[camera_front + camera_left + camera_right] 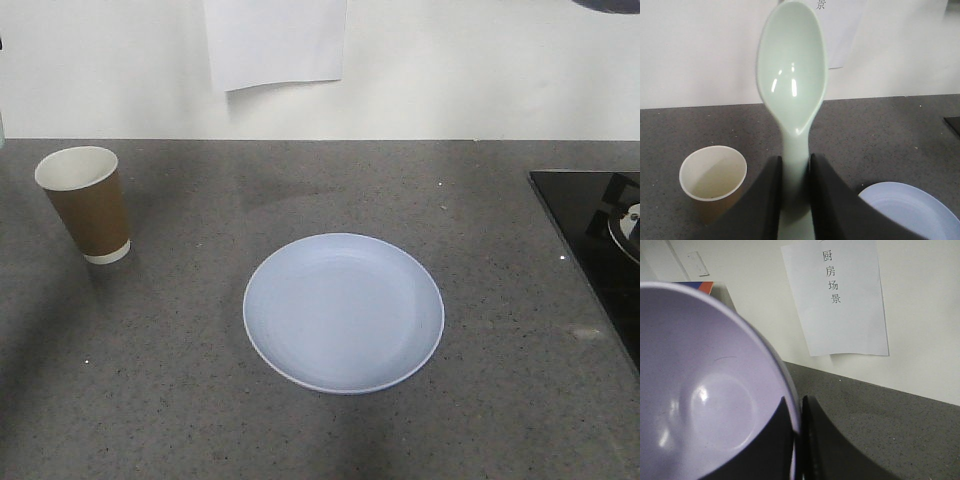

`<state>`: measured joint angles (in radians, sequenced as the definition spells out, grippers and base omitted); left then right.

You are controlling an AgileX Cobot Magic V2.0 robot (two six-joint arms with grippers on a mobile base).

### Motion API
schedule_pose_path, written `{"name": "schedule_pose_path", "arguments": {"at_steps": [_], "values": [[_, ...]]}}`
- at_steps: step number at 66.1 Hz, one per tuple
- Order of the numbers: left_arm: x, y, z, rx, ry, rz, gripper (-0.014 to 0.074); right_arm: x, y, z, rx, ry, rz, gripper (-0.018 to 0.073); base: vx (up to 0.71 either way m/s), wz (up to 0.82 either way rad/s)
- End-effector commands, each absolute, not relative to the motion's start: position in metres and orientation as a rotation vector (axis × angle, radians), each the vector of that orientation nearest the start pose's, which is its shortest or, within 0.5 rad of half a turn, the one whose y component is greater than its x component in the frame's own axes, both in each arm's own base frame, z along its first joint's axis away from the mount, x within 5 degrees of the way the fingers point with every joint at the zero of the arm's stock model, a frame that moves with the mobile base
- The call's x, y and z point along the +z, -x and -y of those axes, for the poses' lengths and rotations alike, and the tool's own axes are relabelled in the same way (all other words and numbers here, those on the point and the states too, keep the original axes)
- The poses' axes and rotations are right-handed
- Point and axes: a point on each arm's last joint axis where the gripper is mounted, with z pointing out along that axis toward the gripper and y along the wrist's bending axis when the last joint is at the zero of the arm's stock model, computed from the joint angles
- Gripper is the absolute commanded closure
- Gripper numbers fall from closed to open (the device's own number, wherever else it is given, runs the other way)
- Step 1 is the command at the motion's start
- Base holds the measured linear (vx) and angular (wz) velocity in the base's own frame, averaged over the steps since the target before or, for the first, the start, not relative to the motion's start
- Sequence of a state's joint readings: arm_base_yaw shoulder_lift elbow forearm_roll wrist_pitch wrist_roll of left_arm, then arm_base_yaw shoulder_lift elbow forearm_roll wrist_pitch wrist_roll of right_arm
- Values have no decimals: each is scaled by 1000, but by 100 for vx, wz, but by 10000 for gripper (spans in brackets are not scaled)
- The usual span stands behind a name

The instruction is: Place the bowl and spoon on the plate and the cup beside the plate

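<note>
The plate [343, 312] lies flat near the middle of the grey speckled worktop [180, 400], and nothing rests on it. The cup [85, 205] stands upright and open side up, well apart from the plate, toward the far left of the worktop near the white wall. A white sheet of paper [275, 40] hangs on that wall behind the plate. A black glossy panel [590, 235] is set into the right edge of the worktop.

In the left wrist view, the left fingers [767, 200] are closed narrowly on the flat handle of the spoon [792, 85]. The spoon points straight away from the camera with the hollow of its head facing the lens, held in the air above the worktop. The cup shows below it on the left and an edge of the plate on the right.

In the right wrist view, the right fingers [832, 440] pinch the rim of the bowl [700, 390], one finger inside the wall and one outside. The bowl fills the left half of the view, its inside facing the camera. Behind it hangs the paper with printed characters.
</note>
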<state>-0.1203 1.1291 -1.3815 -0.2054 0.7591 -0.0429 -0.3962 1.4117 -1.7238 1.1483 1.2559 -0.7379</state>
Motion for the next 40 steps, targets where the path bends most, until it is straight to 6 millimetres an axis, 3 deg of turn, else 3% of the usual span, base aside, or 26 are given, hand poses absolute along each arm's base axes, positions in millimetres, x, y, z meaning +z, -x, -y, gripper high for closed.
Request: {"name": "schedule_pose_path", "arguments": {"at_steps": [1,40], "values": [[481,-217,39,-361,-13,-1881,602,522,-251,17,745,418,-1754,565,2,0],[481,-217,39,-361,-13,-1881,602,522,-251,17,745,418,-1754,565,2,0]]}}
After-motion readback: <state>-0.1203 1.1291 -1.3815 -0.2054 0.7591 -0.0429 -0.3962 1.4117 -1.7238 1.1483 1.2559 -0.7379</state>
